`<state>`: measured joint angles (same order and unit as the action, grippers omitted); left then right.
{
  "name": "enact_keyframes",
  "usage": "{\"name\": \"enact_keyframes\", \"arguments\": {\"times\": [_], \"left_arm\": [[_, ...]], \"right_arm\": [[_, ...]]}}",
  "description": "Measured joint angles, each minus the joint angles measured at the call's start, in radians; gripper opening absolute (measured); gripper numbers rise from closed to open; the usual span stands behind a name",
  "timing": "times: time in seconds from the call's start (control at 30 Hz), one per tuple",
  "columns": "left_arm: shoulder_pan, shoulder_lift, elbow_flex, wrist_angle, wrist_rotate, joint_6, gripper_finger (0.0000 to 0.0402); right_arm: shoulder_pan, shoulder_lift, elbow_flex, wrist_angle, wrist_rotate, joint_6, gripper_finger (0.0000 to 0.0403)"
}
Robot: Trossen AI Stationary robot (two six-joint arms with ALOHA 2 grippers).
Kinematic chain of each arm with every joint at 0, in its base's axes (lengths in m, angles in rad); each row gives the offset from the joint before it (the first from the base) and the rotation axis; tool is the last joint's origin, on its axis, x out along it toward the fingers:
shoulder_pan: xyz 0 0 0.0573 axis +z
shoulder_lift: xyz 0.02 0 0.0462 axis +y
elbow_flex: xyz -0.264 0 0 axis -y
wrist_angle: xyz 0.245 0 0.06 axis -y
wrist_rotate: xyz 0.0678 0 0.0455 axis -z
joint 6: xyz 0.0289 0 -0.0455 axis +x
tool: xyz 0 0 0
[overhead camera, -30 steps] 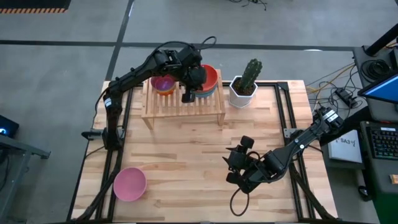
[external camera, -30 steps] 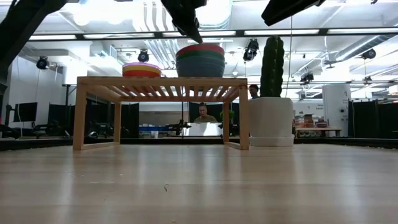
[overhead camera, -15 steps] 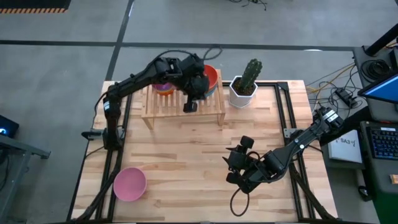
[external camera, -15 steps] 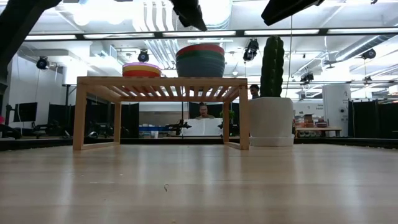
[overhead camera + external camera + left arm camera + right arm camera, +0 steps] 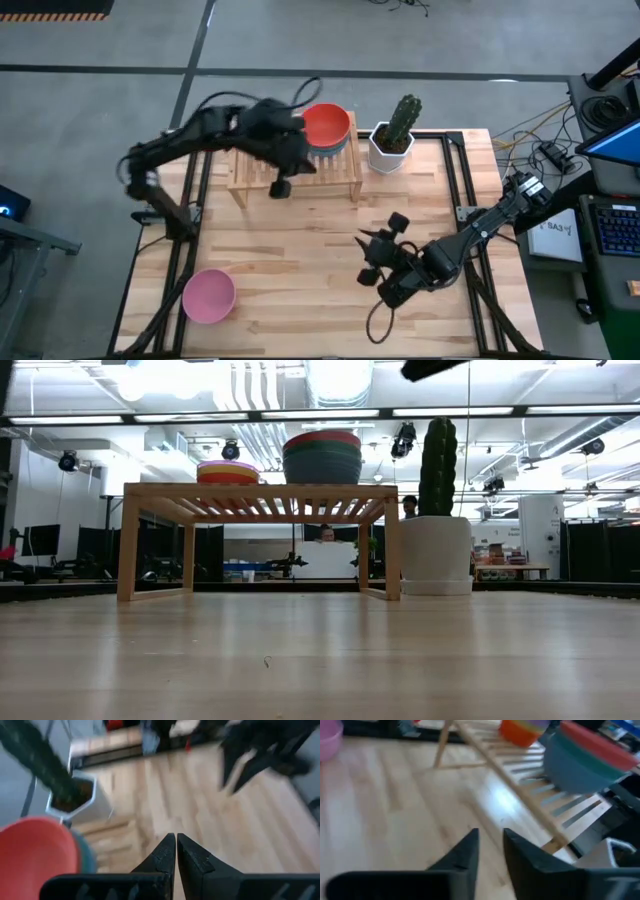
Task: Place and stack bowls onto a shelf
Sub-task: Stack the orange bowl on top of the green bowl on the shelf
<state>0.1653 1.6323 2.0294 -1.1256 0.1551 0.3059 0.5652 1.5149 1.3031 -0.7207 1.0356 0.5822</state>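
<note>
The shelf point(image 5: 300, 170) stands at the table's far side. On its right end sits a bowl stack topped by a red-orange bowl point(image 5: 326, 126), also in the low view point(image 5: 322, 455). A second, lower stack point(image 5: 228, 472) sits on its left part and is mostly hidden under my left arm in the high view. A pink bowl point(image 5: 208, 296) lies on the table at the near left. My left gripper point(image 5: 280, 187), shut and empty point(image 5: 176, 845), hovers over the shelf's front edge. My right gripper point(image 5: 375, 250) is open and empty point(image 5: 491, 851), above the table right of centre.
A white hexagonal pot with a cactus point(image 5: 392, 142) stands just right of the shelf. Bare wood lies between the shelf, the pink bowl and my right gripper. A black frame runs along the table's sides.
My left gripper has drawn back from the red-orange-topped stack, moving toward the table's near and left side and rising out of the low view; it stays shut. The stacks on the shelf have kept still. My right gripper has turned a little in place.
</note>
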Motion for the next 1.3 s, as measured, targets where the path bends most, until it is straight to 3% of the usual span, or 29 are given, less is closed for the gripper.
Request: {"name": "enact_keyframes", "arguments": {"times": [0.13, 0.33, 0.57, 0.77, 0.9, 1.03, 1.3], "left_arm": [[-0.066, -0.180, -0.260, 0.252, 0.002, -0.085, 0.0000], [-0.147, -0.412, -0.572, 0.480, -0.068, -0.169, 0.0000], [-0.169, -0.604, -0.796, 0.605, -0.103, -0.230, 0.0000], [-0.169, -0.701, -0.907, 0.651, -0.103, -0.267, 0.0000], [-0.169, -0.733, -0.938, 0.658, -0.102, -0.271, 0.0000], [-0.169, -0.740, -0.945, 0.666, -0.101, -0.269, 0.0000], [-0.169, -0.734, -0.945, 0.671, -0.100, -0.267, 0.0000]], "right_arm": [[-0.100, -0.028, 0.000, 0.131, -0.003, -0.178, 0.0018], [-0.326, -0.097, 0.000, 0.377, -0.088, -0.438, 0.0009], [-0.654, -0.113, 0.000, 0.667, -0.467, -0.590, 0.0009], [-0.812, -0.067, -0.001, 0.727, -0.508, -0.534, 0.0008], [-0.821, -0.048, 0.000, 0.733, -0.503, -0.504, 0.0008], [-0.821, -0.024, 0.000, 0.724, -0.430, -0.503, 0.0008], [-0.821, -0.004, 0.000, 0.725, -0.425, -0.488, 0.0008]]}}
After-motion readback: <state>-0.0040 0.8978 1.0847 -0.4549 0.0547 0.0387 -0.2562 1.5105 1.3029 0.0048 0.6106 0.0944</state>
